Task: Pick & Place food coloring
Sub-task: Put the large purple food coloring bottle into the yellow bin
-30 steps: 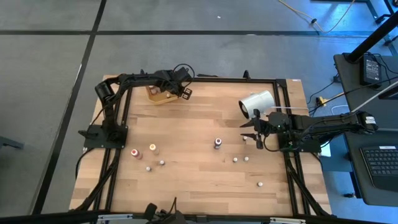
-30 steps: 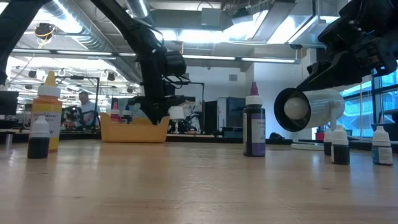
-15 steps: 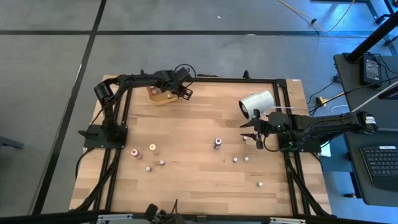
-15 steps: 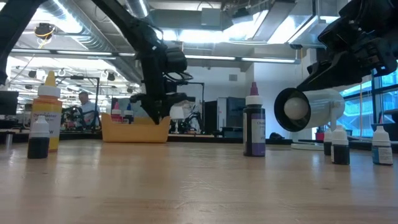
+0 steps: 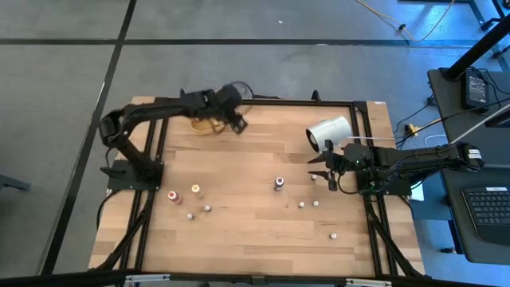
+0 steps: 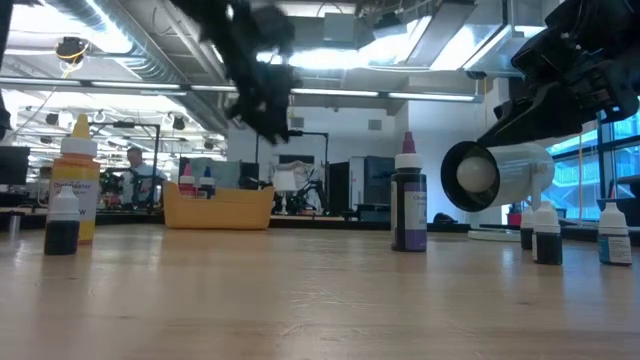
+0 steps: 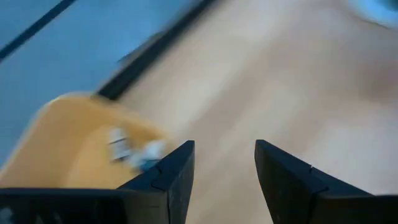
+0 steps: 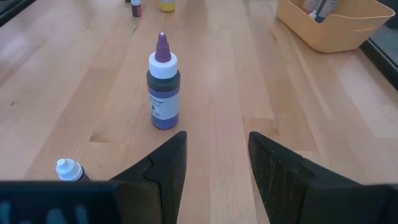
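Small food coloring bottles stand upright on the wooden table: a purple one (image 5: 279,183) (image 8: 163,87) (image 6: 408,195), a red one (image 5: 171,195), an orange one (image 5: 195,190) (image 6: 78,180) and several tiny ones (image 5: 301,205). Several more stand inside the yellow-orange tray (image 5: 203,126) (image 6: 215,205) (image 7: 134,149). My left gripper (image 5: 237,121) (image 6: 265,95) (image 7: 224,168) hangs open and empty above the tray's right end. My right gripper (image 5: 313,169) (image 8: 214,162) is open and empty near the right edge, pointing at the purple bottle.
A large white cylinder (image 5: 329,131) (image 6: 495,175) lies on its side at the far right, just behind my right gripper. A tiny bottle (image 8: 68,169) stands close beside the right fingers. Bare wood stretches across the table's middle and near side.
My left gripper has risen from down at the tray to well above it, moving fast enough to blur, while the arm's elbow swung out toward the table's left. The tray and bottles have stayed put.
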`<state>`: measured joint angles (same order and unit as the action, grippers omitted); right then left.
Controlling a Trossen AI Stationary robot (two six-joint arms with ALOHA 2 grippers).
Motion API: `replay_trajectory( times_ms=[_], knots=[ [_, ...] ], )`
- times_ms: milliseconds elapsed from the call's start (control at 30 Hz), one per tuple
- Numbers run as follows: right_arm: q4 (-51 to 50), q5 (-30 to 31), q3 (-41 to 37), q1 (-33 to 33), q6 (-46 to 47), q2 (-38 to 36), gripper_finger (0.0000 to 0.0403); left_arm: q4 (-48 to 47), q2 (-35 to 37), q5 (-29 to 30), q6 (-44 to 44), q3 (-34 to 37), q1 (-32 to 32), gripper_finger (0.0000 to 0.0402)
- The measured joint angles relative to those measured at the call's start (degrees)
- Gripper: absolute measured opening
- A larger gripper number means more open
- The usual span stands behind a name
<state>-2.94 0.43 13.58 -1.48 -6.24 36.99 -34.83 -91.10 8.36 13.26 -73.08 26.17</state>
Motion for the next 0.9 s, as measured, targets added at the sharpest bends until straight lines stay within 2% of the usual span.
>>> replay_trajectory(
  times_ms=[100, 200, 333, 433, 567, 700, 800, 900],
  knots=[
    [-0.30, -0.02, 0.00, 0.00, -0.02, 0.00, 0.0174, -1.02, 2.47, -4.85, -5.52, -0.02, -7.20, 0.0164],
    [-0.59, 0.00, 0.00, -0.01, -0.02, 0.00, 0.0174, -1.55, 3.64, -8.31, -5.70, -0.02, -15.04, 0.0166],
    [-1.11, 0.00, 0.00, -0.02, -0.02, 0.00, 0.0174, -3.01, 3.81, -7.98, -5.31, -0.02, -24.69, 0.0165],
    [-1.20, 0.00, 0.00, -0.02, -0.02, 0.00, 0.0174, -7.01, 3.81, -4.10, 0.91, -0.02, -30.10, 0.0164],
    [-1.20, -0.01, 0.00, 0.00, -0.02, 0.01, 0.0174, -18.80, 3.81, 4.46, 14.97, -0.02, -34.34, 0.0166],
    [-1.20, 0.00, 0.00, 0.00, -0.02, 0.00, 0.0174, -29.38, 3.79, 7.01, 27.72, -0.02, -36.63, 0.0164],
    [-1.11, -0.01, 0.00, -0.01, 0.28, 0.01, 0.0174, -30.62, 3.79, 7.28, 31.69, -0.02, -37.13, 0.0162],
    [0.73, -0.09, 0.00, -0.02, 3.04, 0.02, 0.0174, -29.44, 3.79, 7.59, 30.86, 0.02, -37.13, 0.0162]
  ],
)
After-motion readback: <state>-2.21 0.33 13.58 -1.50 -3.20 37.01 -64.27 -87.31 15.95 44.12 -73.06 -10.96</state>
